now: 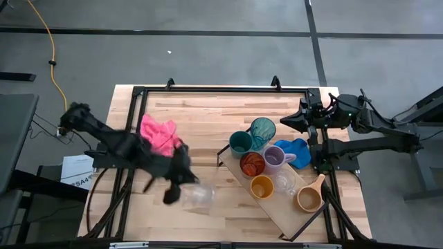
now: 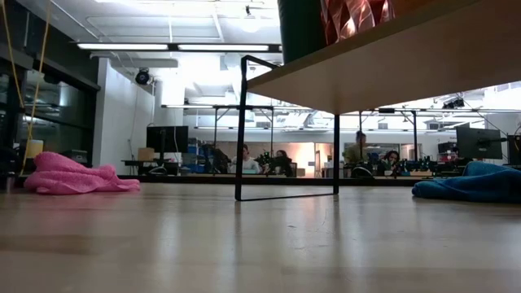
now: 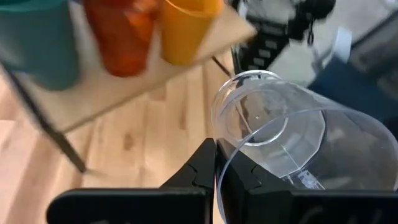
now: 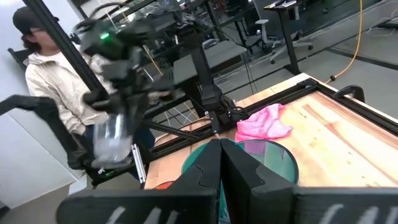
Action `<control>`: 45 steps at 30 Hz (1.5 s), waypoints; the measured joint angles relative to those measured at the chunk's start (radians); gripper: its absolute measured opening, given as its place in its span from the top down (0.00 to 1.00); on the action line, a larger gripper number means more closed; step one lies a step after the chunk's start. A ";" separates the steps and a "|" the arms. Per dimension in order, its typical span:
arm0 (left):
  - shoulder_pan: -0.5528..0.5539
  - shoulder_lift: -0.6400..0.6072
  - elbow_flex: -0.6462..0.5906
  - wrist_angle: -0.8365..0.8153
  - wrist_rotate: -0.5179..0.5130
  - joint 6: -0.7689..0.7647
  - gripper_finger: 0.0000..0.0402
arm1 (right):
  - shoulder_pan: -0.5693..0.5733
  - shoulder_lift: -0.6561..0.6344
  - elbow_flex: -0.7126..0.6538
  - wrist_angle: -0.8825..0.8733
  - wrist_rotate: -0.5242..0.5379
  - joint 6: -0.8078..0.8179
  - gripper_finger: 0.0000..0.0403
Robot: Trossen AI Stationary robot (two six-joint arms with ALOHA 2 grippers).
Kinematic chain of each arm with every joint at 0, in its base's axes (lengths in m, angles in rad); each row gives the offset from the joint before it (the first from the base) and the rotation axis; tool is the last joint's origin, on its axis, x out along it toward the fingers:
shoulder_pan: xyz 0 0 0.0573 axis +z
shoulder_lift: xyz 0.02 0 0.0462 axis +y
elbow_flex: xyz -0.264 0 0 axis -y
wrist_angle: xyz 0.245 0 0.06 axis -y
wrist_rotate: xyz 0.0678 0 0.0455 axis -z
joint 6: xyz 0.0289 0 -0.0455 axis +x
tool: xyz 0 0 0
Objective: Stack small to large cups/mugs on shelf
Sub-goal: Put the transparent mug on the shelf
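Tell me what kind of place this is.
Likely a robotics lab in an open office: a wooden worktable with robot arms, people at desks with monitors behind, and ceiling strip lights.

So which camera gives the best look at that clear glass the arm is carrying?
The left wrist view: the clear glass fills its lower right part, rim pinched in the left gripper. The high view shows it small, the right wrist view blurred, the low view not at all.
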 joint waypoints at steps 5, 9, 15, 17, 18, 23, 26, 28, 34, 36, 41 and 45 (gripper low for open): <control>-0.058 0.234 0.212 -0.051 -0.009 -0.076 1.00 | 0.000 0.000 0.000 0.000 0.000 0.011 1.00; -0.078 0.413 0.378 -0.060 -0.038 -0.162 1.00 | 0.000 0.000 0.000 -0.001 0.000 0.010 1.00; -0.075 0.641 0.589 -0.064 -0.062 -0.250 1.00 | 0.000 0.000 0.000 -0.001 0.000 0.009 1.00; -0.074 0.696 0.637 -0.084 -0.066 -0.259 1.00 | 0.000 0.000 0.000 -0.001 0.000 0.009 1.00; -0.074 0.720 0.653 -0.098 -0.068 -0.263 1.00 | 0.000 0.000 0.000 -0.001 0.000 0.008 1.00; -0.074 0.790 0.674 -0.117 -0.074 -0.307 1.00 | 0.000 -0.001 0.000 -0.001 -0.006 0.008 1.00; -0.075 0.808 0.674 -0.120 -0.074 -0.324 1.00 | 0.000 0.000 0.000 -0.001 -0.007 0.011 1.00; -0.075 0.808 0.674 -0.120 -0.074 -0.327 1.00 | 0.000 -0.001 0.000 -0.001 -0.008 0.011 1.00; -0.068 0.805 0.675 -0.140 -0.073 -0.346 1.00 | 0.000 -0.002 0.000 -0.001 -0.009 0.018 1.00; -0.068 0.805 0.675 -0.138 -0.073 -0.347 1.00 | 0.000 -0.002 0.000 -0.001 -0.009 0.018 1.00; -0.067 0.805 0.675 -0.106 -0.088 -0.392 1.00 | 0.000 -0.001 0.000 -0.001 -0.013 0.014 1.00; -0.067 0.805 0.675 -0.014 -0.094 -0.409 1.00 | 0.000 -0.001 0.000 -0.001 -0.013 0.010 1.00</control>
